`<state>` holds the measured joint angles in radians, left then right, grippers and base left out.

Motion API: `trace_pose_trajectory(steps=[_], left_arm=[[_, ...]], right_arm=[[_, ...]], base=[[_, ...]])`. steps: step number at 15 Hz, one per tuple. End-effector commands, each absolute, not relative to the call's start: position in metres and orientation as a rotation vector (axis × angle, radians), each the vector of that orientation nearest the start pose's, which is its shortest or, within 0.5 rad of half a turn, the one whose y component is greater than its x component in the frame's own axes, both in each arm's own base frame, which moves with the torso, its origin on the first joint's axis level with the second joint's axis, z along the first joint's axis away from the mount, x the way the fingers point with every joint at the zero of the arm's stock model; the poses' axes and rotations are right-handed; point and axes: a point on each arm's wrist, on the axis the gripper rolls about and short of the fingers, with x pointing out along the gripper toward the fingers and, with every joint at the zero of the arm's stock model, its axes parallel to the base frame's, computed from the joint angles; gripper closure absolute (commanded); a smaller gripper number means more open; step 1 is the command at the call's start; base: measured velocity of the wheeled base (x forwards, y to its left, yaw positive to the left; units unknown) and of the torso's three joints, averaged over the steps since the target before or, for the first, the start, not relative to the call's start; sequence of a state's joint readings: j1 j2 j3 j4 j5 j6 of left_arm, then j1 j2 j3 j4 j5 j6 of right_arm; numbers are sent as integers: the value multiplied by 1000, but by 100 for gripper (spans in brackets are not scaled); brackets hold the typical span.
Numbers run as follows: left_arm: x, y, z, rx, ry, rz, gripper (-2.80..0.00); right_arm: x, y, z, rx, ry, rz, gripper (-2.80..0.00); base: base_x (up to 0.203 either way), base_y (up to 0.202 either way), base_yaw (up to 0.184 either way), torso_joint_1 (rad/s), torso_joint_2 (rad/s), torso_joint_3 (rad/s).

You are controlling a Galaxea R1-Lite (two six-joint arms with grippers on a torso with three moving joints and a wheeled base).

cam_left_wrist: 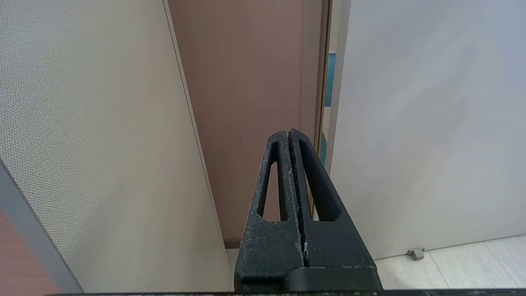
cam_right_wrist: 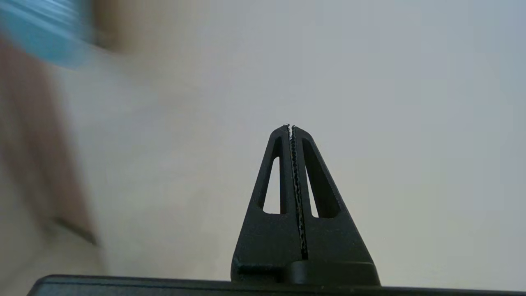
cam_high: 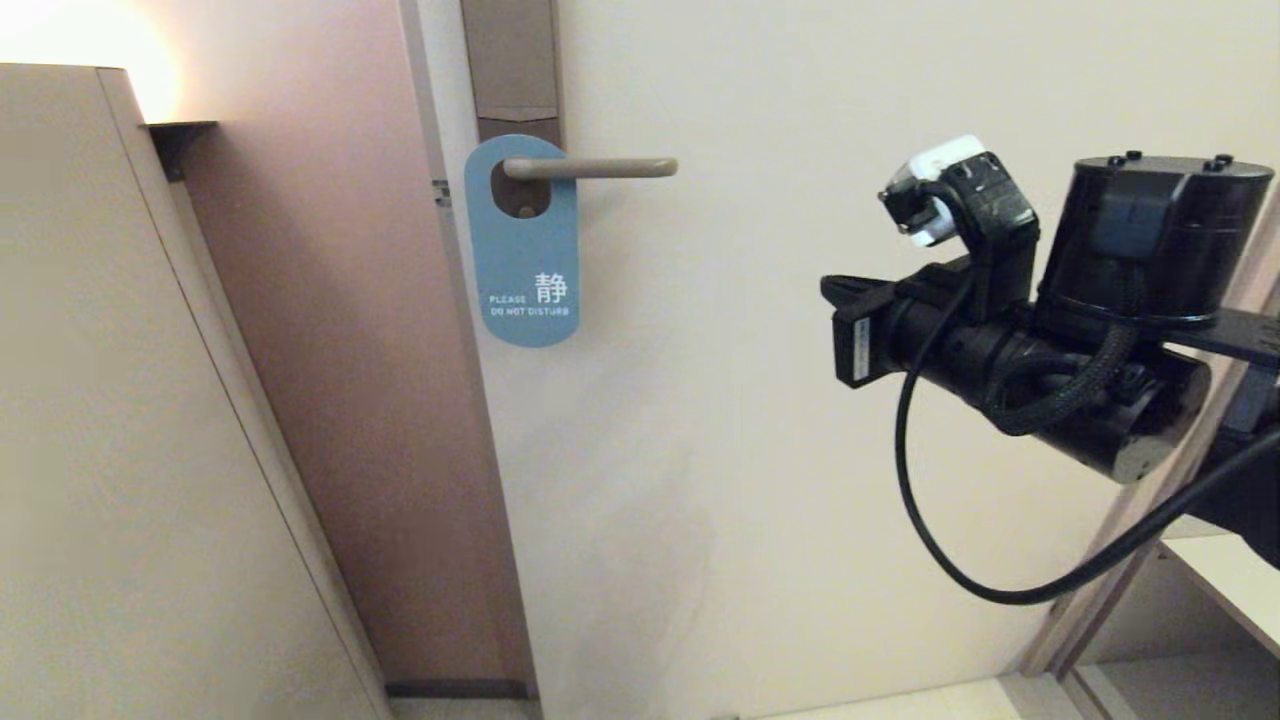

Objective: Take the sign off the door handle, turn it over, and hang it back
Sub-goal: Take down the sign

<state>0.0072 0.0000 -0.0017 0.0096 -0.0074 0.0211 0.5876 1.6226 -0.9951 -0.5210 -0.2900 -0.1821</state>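
The sign [cam_high: 525, 255] hangs on the door handle [cam_high: 590, 168] by its oval hole, blue side out, with white "PLEASE DO NOT DISTURB". The handle is a beige lever on a brown backplate [cam_high: 512, 70]. My right gripper [cam_high: 835, 290] is raised well to the right of the sign and a little lower than the handle, pointing left toward the door; it is shut and empty [cam_right_wrist: 291, 127]. The sign shows as a blue blur in the right wrist view [cam_right_wrist: 45, 33]. My left gripper [cam_left_wrist: 287, 132] is shut and empty, low near the door's edge, out of the head view.
The pale door [cam_high: 800, 450] fills the middle. A brown door frame panel [cam_high: 350, 350] and a beige wall panel [cam_high: 100, 400] stand to the left. A shelf [cam_high: 1230, 580] sits at lower right. A small door stop [cam_left_wrist: 416, 253] is on the floor.
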Motion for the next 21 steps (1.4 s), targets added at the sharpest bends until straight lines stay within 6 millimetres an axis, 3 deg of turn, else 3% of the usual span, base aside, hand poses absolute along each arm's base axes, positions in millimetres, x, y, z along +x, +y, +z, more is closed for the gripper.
trace_pose_trajectory(steps=[1, 6, 9, 15, 21], left_arm=[[-23, 0, 75, 21, 10, -2, 0], [-23, 0, 75, 21, 9, 0, 0], [-23, 0, 75, 21, 10, 0, 0], [-23, 0, 75, 21, 10, -1, 0], [-23, 0, 75, 21, 11, 0, 0]], right_arm=[[252, 133, 252, -221, 72, 225, 0], [249, 64, 239, -223, 141, 1, 0], [233, 30, 235, -212, 159, -117, 0], [186, 2, 219, -195, 177, -227, 0], [132, -3, 189, -186, 198, -226, 0]], base=[[0, 0, 0, 0, 0, 0], [0, 0, 0, 0, 0, 0], [0, 0, 0, 0, 0, 0], [0, 0, 0, 0, 0, 0], [0, 0, 0, 0, 0, 0]])
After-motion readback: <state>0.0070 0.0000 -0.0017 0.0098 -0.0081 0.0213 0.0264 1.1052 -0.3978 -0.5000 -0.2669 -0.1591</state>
